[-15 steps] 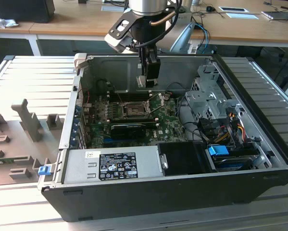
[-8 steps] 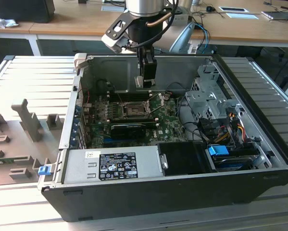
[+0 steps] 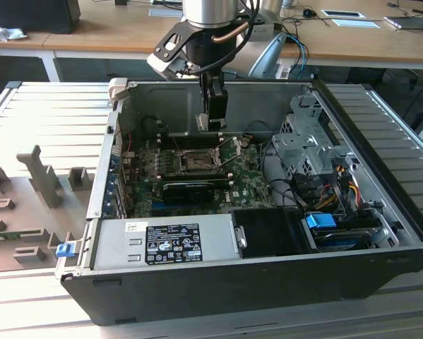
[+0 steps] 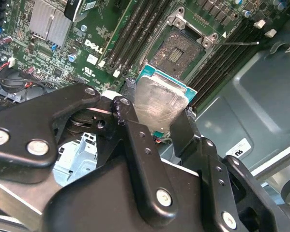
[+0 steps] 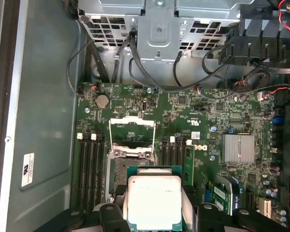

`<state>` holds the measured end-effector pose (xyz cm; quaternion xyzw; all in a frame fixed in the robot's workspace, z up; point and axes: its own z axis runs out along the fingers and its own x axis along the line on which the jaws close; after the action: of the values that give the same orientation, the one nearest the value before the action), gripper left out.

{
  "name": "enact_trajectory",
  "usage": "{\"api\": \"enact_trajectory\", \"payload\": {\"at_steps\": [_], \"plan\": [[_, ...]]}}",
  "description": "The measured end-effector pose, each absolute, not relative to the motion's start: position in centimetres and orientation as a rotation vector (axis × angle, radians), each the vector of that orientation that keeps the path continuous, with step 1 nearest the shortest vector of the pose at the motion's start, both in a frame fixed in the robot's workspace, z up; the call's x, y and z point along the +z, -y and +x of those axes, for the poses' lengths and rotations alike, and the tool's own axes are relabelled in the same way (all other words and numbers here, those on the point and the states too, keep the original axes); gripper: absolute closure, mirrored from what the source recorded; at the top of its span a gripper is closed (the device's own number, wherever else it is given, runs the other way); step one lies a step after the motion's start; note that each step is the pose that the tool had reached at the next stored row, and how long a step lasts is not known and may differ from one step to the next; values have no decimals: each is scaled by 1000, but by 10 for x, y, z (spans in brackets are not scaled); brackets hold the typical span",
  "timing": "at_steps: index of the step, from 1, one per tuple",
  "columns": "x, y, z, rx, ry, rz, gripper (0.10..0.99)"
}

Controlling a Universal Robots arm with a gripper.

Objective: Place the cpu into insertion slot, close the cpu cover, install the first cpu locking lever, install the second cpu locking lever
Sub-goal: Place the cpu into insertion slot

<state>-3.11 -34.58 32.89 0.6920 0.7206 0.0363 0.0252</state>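
My gripper (image 3: 212,116) hangs inside the open computer case, shut on the cpu (image 3: 205,122), just above the green motherboard (image 3: 248,178). In both wrist views the cpu (image 4: 160,104) (image 5: 154,200) shows its pale silver face between the black fingers (image 4: 135,140). The insertion slot (image 4: 180,48) (image 3: 195,162) lies open and dark below it. In the first wrist view the cpu hides part of the insertion slot (image 5: 116,175). The cpu cover (image 5: 131,129) stands raised at one side of the socket. A thin locking lever (image 4: 239,43) sticks out unlatched.
A grey power supply (image 3: 165,241) fills the case's near side. A metal drive cage (image 3: 306,141) with cables stands at the exterior view's right. Memory slots (image 5: 90,169) flank the socket, and a finned heatsink (image 5: 238,147) sits nearby. Grey fixtures (image 3: 42,176) lie outside the case.
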Motion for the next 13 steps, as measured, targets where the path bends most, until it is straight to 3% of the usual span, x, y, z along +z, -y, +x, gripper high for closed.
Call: {"api": "enact_trajectory", "payload": {"at_steps": [13], "plan": [[322, 346, -32, 110, -2227, 2138, 553]]}}
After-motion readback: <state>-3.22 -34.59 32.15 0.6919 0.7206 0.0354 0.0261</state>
